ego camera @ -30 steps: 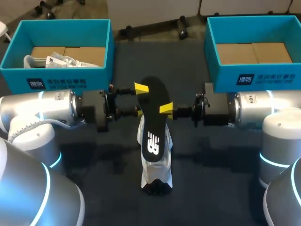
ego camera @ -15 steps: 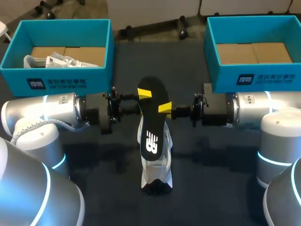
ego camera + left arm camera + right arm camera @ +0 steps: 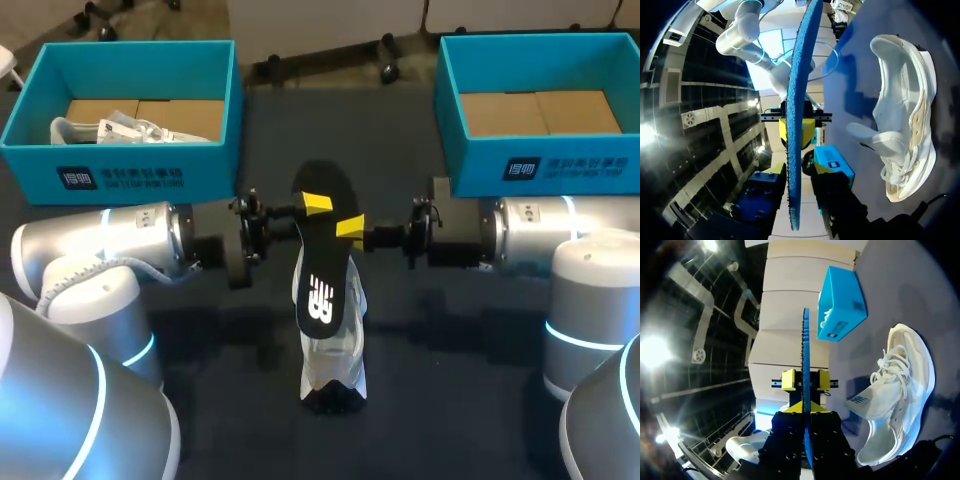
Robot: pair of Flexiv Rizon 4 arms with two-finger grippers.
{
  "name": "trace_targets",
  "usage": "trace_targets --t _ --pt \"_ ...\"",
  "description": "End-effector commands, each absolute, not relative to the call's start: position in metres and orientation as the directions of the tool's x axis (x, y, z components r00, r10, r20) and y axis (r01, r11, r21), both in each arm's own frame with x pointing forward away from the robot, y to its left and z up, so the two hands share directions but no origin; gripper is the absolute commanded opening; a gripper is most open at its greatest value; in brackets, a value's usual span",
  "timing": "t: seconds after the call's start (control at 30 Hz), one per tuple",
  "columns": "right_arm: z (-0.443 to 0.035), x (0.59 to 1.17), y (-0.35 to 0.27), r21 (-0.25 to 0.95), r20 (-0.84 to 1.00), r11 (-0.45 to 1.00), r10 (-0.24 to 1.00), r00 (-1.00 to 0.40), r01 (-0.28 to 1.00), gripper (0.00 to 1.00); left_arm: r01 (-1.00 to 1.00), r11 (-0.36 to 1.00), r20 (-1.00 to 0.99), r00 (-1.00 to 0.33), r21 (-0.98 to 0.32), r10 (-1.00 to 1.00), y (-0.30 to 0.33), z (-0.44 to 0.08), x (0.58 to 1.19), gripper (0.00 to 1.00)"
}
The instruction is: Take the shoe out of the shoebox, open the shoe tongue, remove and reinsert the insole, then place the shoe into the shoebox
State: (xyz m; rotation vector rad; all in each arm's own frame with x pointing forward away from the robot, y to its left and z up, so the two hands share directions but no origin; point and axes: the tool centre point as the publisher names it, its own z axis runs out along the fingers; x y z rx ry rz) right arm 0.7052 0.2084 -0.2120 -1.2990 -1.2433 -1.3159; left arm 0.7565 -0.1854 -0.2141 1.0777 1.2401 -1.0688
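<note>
A black insole (image 3: 322,290) with a white logo is held flat above the white shoe (image 3: 335,365), which lies on the dark table in the middle. My right gripper (image 3: 350,228) is shut on the insole's right edge. My left gripper (image 3: 312,208) is open, one finger on each side of the insole's left edge, with small gaps showing. In the left wrist view the insole's blue underside (image 3: 800,65) runs between the left gripper (image 3: 797,172), the shoe (image 3: 905,125) lies beside it, and the right gripper (image 3: 797,129) is beyond. The right wrist view shows the insole (image 3: 805,350), right gripper (image 3: 805,407) and shoe (image 3: 900,390).
A teal shoebox (image 3: 120,165) at the back left holds another white shoe (image 3: 130,130). A second teal shoebox (image 3: 540,160) at the back right shows only its cardboard floor. Both arms lie low across the table, just in front of the boxes.
My left gripper has slid right, onto the insole's edge, and its fingers have narrowed around it. The right gripper, insole and shoe have barely moved.
</note>
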Motion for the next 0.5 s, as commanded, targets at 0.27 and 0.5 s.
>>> trace_targets --t 0.27,0.5 --pt "-0.216 0.704 0.204 0.060 0.997 -0.120 0.059 -0.053 0.991 1.00 0.982 0.181 -0.998 0.055 0.051 -0.018 -0.189 -0.219 0.756 0.00" --pt "-0.216 0.700 0.188 0.068 0.996 -0.108 0.059 -0.062 0.992 1.00 0.981 0.185 -0.998 0.057 0.056 -0.003 -0.180 -0.216 0.748 0.00"
